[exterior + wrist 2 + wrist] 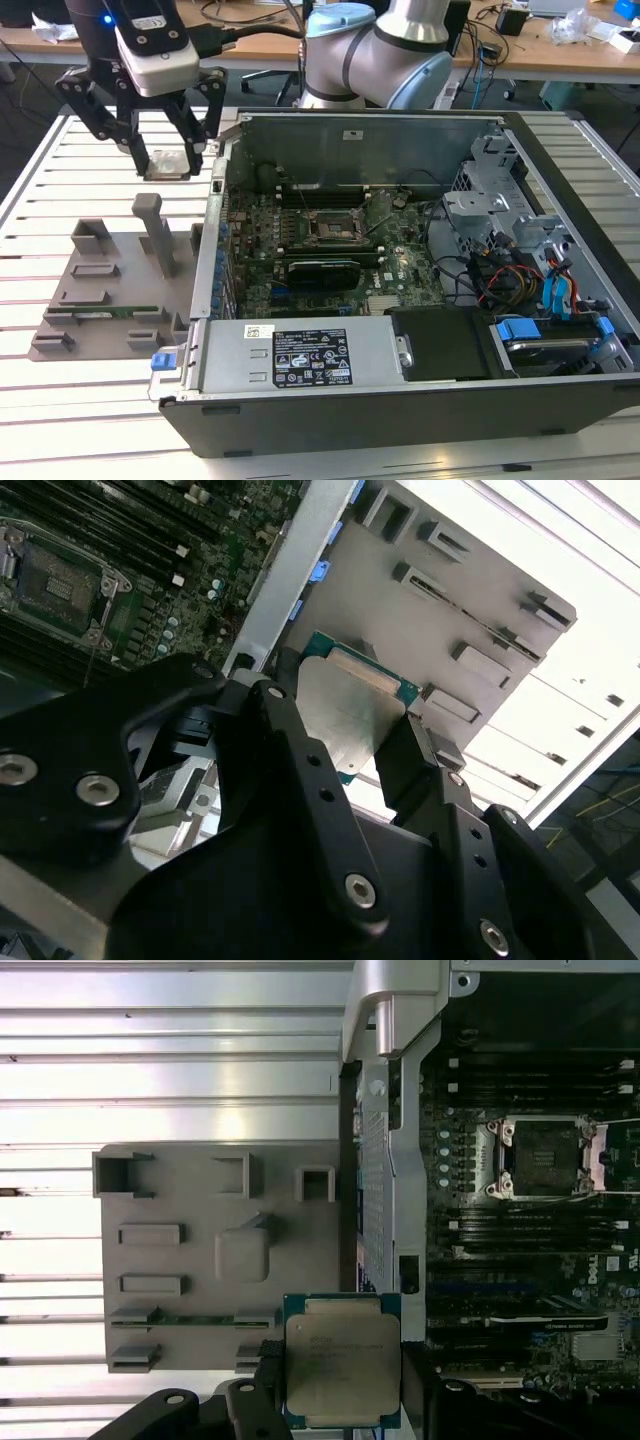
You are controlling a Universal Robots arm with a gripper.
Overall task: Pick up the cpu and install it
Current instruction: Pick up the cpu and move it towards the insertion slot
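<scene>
In the exterior view the cpu (168, 163), a flat square chip with a silver top, hangs in the air with my gripper (166, 150) shut on its two sides. It is above the far end of the grey fixture plate (110, 290), just off the open computer case's wall, on the exterior view's left. Both wrist views show the cpu (342, 1365) (355, 705) held between the black fingers (410, 760). The motherboard socket (330, 228) (545, 1158) lies open and empty inside the case, apart from the gripper.
The case's upright metal side wall (215, 215) stands between the gripper and the motherboard. A grey post (155, 225) rises from the fixture plate, and a green memory stick (195, 1318) lies in one of its slots. Cables and drive bays (520, 260) fill the case's right side in the exterior view.
</scene>
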